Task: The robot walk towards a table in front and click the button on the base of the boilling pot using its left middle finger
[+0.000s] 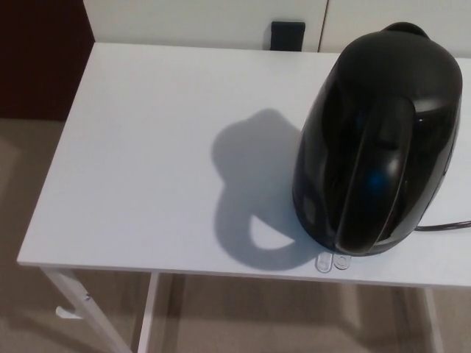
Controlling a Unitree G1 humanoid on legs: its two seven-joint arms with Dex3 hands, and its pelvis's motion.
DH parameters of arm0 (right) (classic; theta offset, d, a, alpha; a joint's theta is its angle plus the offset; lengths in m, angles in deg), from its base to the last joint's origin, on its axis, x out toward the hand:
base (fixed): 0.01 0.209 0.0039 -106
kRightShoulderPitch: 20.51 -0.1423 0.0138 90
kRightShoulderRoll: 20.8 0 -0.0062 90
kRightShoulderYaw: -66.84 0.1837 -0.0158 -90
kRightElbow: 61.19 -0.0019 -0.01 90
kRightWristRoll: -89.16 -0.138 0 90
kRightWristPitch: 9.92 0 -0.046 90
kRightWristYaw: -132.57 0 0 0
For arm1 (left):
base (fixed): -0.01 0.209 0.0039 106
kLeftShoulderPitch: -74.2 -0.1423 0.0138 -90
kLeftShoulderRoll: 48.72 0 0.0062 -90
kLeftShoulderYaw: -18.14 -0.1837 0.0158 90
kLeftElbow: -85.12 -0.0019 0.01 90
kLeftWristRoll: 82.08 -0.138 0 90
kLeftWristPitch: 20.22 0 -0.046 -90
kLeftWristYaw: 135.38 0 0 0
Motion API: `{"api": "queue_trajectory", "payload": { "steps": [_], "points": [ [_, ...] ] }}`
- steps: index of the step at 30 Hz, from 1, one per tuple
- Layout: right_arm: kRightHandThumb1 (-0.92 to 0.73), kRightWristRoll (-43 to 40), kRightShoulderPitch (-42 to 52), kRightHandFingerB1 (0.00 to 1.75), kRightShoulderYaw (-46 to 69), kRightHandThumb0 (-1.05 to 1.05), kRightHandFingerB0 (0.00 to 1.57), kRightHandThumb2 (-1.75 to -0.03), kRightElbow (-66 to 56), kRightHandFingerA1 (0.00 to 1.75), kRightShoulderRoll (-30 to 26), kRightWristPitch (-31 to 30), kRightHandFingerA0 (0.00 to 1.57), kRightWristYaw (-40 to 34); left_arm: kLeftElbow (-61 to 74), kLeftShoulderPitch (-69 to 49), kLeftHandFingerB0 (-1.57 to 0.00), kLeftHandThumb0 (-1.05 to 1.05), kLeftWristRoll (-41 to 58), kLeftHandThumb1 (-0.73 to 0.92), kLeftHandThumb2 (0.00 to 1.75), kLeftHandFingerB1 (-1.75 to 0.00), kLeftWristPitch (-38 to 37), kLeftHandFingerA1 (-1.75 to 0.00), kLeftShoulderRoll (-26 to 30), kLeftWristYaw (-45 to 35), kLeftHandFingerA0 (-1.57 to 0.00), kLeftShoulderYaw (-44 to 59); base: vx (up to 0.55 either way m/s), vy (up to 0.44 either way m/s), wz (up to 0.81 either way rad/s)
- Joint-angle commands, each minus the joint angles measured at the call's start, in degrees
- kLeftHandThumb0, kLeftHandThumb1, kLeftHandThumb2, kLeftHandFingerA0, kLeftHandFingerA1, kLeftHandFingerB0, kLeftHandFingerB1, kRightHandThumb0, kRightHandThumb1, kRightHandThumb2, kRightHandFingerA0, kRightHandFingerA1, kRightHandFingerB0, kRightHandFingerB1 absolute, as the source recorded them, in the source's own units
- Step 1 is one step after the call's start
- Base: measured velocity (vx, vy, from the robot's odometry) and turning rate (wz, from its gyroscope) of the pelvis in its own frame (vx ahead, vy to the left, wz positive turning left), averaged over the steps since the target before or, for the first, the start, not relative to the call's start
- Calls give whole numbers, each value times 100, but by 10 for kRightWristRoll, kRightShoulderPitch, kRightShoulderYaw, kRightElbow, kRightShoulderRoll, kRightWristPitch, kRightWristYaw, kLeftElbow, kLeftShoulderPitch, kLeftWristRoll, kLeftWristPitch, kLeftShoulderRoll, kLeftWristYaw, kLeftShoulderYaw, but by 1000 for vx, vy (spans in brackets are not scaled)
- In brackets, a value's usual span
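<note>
- A glossy black kettle stands on a white table, on the table's right side and close to the near edge.
- The kettle's handle arches down the side facing the camera, with a small blue glint on it.
- Just below the kettle, at the table's near edge, 2 small clear tabs stick out side by side from under its base; they look like the base's buttons, though I cannot tell for certain.
- A black cord leaves the kettle's lower right and runs off the right side of the picture.
- The kettle throws a dark shadow to its left across the tabletop, with a lighter loop where the handle's outline falls.
- The rest of the tabletop, to the left, is bare white.
- A small dark block sits against the pale wall just behind the far edge of the table.
- White table legs show under the near edge, above a beige floor.
- Neither robot hand appears in the head view, so whether their fingers are spread or closed cannot be told.
</note>
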Motion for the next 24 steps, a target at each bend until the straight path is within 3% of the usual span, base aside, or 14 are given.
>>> {"api": "queue_trajectory", "payload": {
  "steps": [1, 7, 8, 15, 24],
  "points": [
    [-60, -8, 16, 40, 5, -43, 46, -57, 10, 43, -14, -6, 53, -2, -273, 93, -19, -53, 123, 62, 60, -29, 35, -30, -91, -10, -22, 69, 0, 0, 0],
    [-61, 1, 5, 39, -5, -40, 46, -58, 19, 44, -2, -8, 53, -12, -283, 126, -22, -51, 159, 57, 58, -30, 29, -33, -110, -41, -27, 109, 0, 0, 0],
    [-61, 4, 2, 39, -9, -41, 47, -58, 23, 43, 0, -10, 53, -16, -291, 131, -16, -58, 163, 48, 75, -39, 29, -41, -118, -46, -21, 116, 0, 0, 0],
    [-63, 4, 7, 40, -19, -38, 45, -58, 32, 44, 0, 10, 51, -17, -347, 139, -15, -59, 155, 46, 75, -39, -7, -43, -125, -39, -23, 123, 0, 0, 0],
    [-63, 2, -17, 40, -25, -37, 45, -58, 33, 46, 6, -6, 53, -24, -358, 147, -10, -58, 256, 45, 75, -38, 2, -43, -114, -156, -19, 194, 0, 0, 0]
  ]
}}
